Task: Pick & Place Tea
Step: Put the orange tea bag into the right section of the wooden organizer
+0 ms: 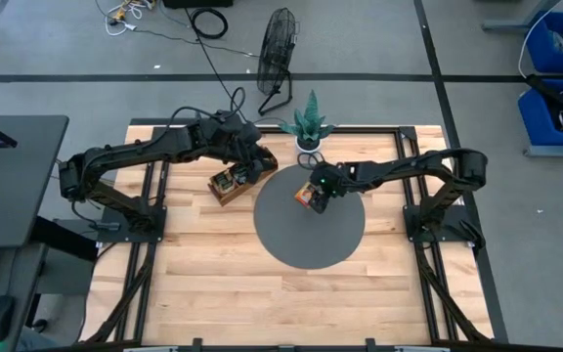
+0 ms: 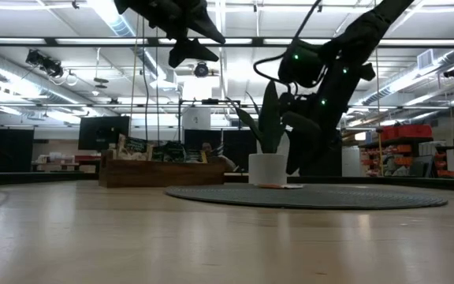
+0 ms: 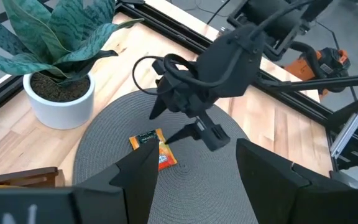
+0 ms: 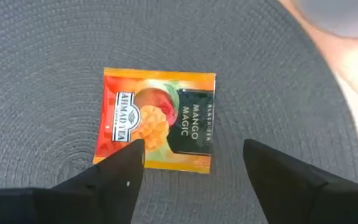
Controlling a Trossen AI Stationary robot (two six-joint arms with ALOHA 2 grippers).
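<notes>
An orange tea sachet (image 4: 157,118) with a dark label lies flat on the round grey mat (image 4: 42,56), also seen as the sachet (image 1: 305,196) and sachet (image 3: 154,148). My right gripper (image 4: 191,158) hangs open just above it, pointing steeply down. Its fingers are spread over the sachet's near edge and nothing is between them. My left gripper (image 3: 194,168) is open and raised above the wooden tray (image 1: 229,183) at the mat's far left. More sachets stand upright in that tray (image 2: 160,168).
A potted plant in a white pot (image 1: 308,127) stands at the mat's far edge, close to both arms. The plant (image 3: 55,62) is just left of my right gripper (image 3: 191,134). Bare wooden tabletop (image 1: 213,284) spreads toward the near edge.
</notes>
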